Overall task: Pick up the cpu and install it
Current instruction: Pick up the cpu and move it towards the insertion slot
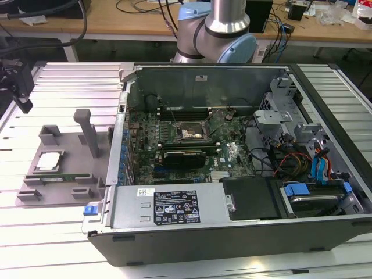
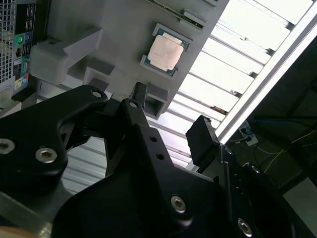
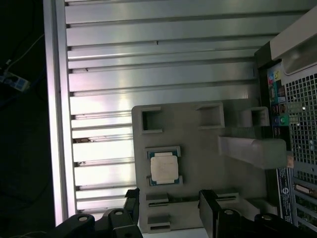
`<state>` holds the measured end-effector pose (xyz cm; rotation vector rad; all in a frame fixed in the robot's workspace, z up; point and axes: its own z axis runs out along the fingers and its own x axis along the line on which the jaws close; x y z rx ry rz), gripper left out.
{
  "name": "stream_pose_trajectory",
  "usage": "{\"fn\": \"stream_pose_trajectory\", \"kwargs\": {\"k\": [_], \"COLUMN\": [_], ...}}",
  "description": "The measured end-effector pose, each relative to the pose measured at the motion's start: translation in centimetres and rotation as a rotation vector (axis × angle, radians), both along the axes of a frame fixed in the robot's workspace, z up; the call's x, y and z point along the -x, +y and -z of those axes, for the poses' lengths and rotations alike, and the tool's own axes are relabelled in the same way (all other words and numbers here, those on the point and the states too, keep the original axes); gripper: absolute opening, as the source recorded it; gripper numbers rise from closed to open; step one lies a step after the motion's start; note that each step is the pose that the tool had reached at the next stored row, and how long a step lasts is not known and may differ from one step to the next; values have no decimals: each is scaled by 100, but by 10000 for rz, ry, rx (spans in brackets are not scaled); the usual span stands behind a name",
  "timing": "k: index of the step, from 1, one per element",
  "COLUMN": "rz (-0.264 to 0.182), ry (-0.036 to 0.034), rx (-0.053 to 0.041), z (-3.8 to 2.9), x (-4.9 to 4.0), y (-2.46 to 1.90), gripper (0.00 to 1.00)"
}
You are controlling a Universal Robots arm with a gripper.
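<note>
Plainly, the pincer point(image 1: 24, 103) hangs in the air over the slatted metal desk point(image 1: 75, 87), on the far side of the grey holder tray point(image 1: 70, 152) from the open computer case point(image 1: 232, 229). In both wrist views its two black fingers point(image 2: 132, 106) stand wide apart, with nothing between them and nothing touching them. It holds nothing.

The cpu point(image 1: 49, 161) lies flat in its square recess on the holder tray, metal top up, below the pincer and well apart from it. In the first wrist view the cpu point(image 3: 164, 166) sits just beyond the fingertips, roughly in line with the gap of the pincer point(image 3: 168, 199). In the second wrist view the cpu point(image 2: 165, 52) also shows past the spread pincer point(image 2: 168, 121), with bare tray and desk slats between them.

A narrow green memory stick point(image 1: 56, 177) rests in a slot of the same tray, just beside the cpu and on the side of it away from the pincer. An upright grey post point(image 1: 89, 132) rises from the tray between the cpu and the case.

Inside the case, the black socket frame point(image 1: 190, 132) sits on the green motherboard point(image 1: 174, 154), far from the pincer. The arm point(image 1: 224, 26) stands behind the case.
</note>
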<state>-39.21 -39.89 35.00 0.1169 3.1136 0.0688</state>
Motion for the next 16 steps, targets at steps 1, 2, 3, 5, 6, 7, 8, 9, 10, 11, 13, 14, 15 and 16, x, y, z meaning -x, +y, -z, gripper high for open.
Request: {"fn": "stream_pose_trajectory", "kwargs": {"k": [1, 2, 3, 5, 6, 7, 8, 9, 10, 11, 13, 14, 15, 16], "rz": [1, -1, 0, 1, 1, 0, -1, 0, 0, 2, 0, 0, -24, -81], "ry": [0, 0, 1, 0, 0, 1, 0, 1, 0, 0, -1, -1, 2, 1], "rx": [0, 0, 0, -1, 0, 0, 0, 0, 0, 1, -2, 2, 65, 125], "z": [6, 16, 25, 44, 53, 67, 81, 94, 117, 141, 192, 206, 226, 234], "x": [0, 0, 0, 0, 0, 0, 0, 0, 0, -1, -13, -15, -19, -19], "y": [0, 0, 0, 0, 0, 0, 0, 0, 0, 1, 0, 0, 0, 0], "gripper": [60, 60, 60, 60, 60, 60, 60, 60, 60, 60, 60, 60, 60, 60]}}
